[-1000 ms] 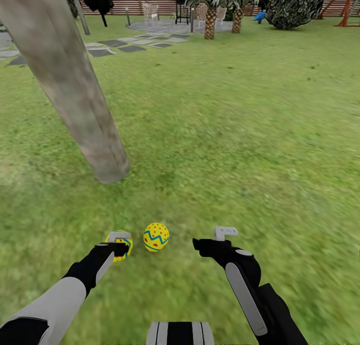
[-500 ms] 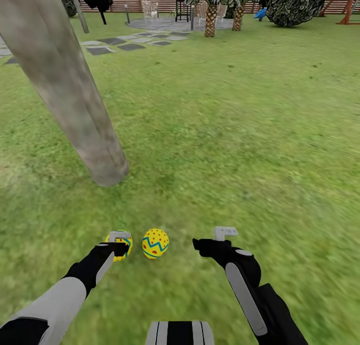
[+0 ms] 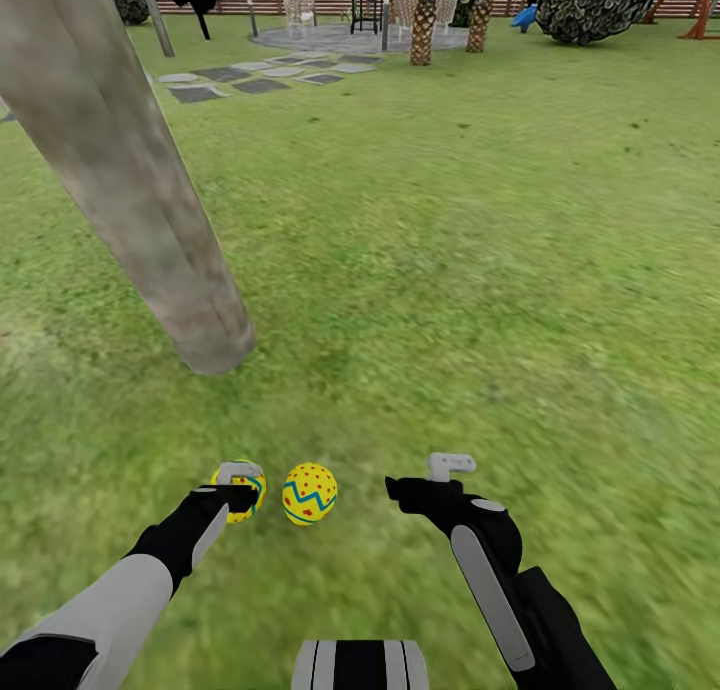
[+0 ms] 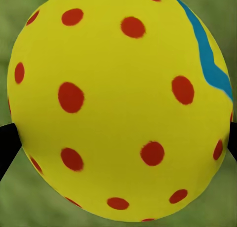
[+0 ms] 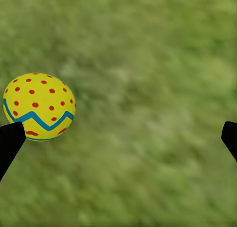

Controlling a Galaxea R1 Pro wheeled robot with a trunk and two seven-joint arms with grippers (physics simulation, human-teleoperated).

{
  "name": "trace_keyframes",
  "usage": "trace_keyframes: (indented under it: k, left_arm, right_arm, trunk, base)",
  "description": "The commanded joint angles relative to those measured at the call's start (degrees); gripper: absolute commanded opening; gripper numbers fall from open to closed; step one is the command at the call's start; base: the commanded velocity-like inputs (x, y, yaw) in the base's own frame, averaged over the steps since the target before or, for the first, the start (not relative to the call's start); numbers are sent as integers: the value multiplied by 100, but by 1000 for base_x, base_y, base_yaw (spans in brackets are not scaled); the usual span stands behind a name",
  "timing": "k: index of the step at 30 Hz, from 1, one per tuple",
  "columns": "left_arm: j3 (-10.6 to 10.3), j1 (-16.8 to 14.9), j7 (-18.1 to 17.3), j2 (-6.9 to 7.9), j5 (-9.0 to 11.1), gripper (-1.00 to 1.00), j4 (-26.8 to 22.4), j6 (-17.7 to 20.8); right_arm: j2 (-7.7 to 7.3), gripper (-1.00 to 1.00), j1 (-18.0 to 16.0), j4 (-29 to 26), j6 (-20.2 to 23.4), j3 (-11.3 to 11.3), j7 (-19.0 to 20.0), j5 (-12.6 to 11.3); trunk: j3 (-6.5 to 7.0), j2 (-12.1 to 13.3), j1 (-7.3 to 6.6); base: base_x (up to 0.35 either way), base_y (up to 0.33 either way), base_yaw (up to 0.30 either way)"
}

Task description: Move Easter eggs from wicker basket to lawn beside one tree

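Lawn: tree trunk nearby
Left gripper: clenched on 1 egg
Right gripper: fingers spread, empty
Egg 2: on grass

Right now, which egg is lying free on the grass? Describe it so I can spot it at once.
Find the thick leaning tree trunk; on the lawn nearer the robot lies a yellow, red-dotted egg with a blue zigzag band. Unlike its neighbour, clamped in the left tool, nothing touches it.
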Motion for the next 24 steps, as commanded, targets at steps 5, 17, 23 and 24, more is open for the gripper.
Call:
trace_keyframes:
  k: [5, 17, 23, 24]
  left_arm:
    - [-48, -1, 52, 8, 54, -100, -12, 30]
    - [-48, 1, 51, 7, 54, -100, -7, 29]
    - [-48, 1, 51, 3, 55, -100, -12, 25]
    - [-48, 1, 51, 3, 55, -100, -12, 25]
  right_arm:
    - [-4, 100, -4, -5, 13, 3, -59, -63]
    - [0, 100, -4, -5, 13, 9, -59, -63]
    - [-2, 100, -4, -6, 12, 12, -59, -64]
    - [-2, 100, -4, -6, 12, 12, -59, -64]
  trunk:
    - [-93, -7, 9]
    - [-270, -18, 30]
    - [-292, -19, 33]
    - [-314, -20, 35]
  base:
    - [0, 0, 0]
    - [0, 0, 0]
    - [0, 0, 0]
    - [0, 0, 0]
